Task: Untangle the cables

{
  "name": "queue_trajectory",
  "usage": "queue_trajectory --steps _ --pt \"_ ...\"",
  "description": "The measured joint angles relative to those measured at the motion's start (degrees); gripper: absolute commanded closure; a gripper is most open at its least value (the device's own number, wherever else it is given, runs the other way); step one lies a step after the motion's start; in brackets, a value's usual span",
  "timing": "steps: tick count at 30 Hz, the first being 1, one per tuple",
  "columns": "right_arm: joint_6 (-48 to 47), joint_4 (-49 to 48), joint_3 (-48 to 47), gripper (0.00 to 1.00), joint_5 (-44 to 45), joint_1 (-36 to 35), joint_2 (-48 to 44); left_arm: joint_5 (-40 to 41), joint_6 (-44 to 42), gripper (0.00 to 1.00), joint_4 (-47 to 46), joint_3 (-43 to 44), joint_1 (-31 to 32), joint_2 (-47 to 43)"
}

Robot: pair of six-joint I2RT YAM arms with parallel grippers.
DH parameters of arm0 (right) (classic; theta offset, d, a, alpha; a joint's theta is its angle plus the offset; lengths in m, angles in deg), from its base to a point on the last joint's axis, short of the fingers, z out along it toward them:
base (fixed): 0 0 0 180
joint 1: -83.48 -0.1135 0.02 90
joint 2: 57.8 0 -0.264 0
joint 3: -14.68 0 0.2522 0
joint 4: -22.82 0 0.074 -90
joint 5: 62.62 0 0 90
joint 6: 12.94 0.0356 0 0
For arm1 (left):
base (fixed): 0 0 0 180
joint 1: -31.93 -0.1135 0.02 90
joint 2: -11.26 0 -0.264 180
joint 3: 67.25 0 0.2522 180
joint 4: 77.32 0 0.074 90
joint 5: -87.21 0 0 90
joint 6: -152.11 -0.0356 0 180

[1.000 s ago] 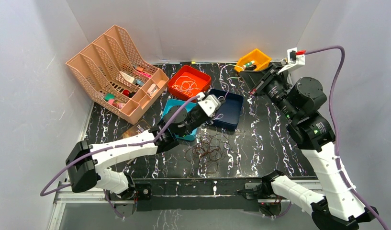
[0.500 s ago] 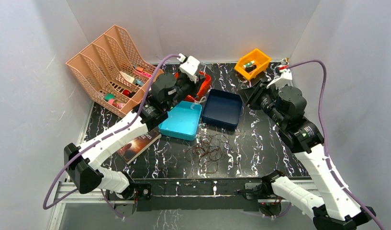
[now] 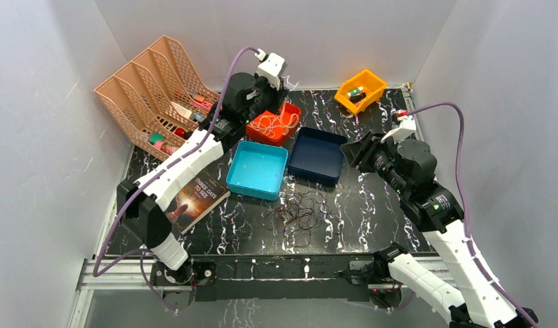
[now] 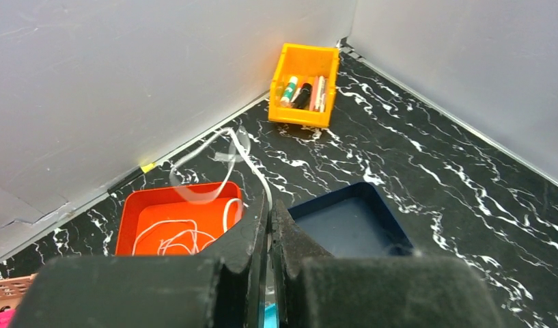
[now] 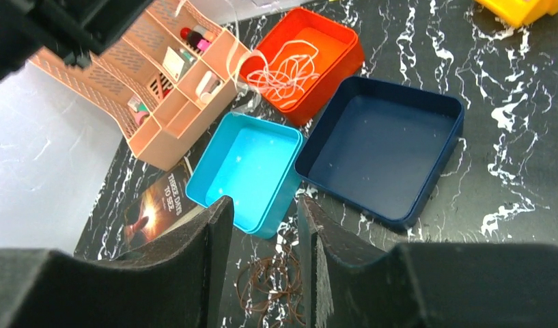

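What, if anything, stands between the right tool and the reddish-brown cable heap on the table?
Nothing visible does. The right tool hangs open above the table, and the reddish-brown cable lies loose nearer the arms' bases. The dark blue tray and teal tray sit beside that path, not across it.

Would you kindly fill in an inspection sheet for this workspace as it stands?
Surface: black marbled table.
Job's things: white cable mostly in red tray; brown cable loose on table.
Clutter: teal tray and navy tray, both empty; yellow bin; pink organiser; book.
Claws: left claw shut on a white cable strand; right claw open, empty.
Cables: purple arm cables arch off both arms.
Surroundings: grey walls.
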Motion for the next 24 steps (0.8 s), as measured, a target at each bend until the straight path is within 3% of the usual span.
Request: queue_trajectory --steps 15,24 --pt "0.0 2.8 3.7 0.51 0.0 0.0 -2.1 -9.0 0.0 1.00 -0.8 6.8 -10.4 13.0" --pt "-0.1 2.8 4.1 0.51 0.1 0.0 -2.5 -12.0 -0.2 1.00 -2.4 8.3 -13.3 19.8"
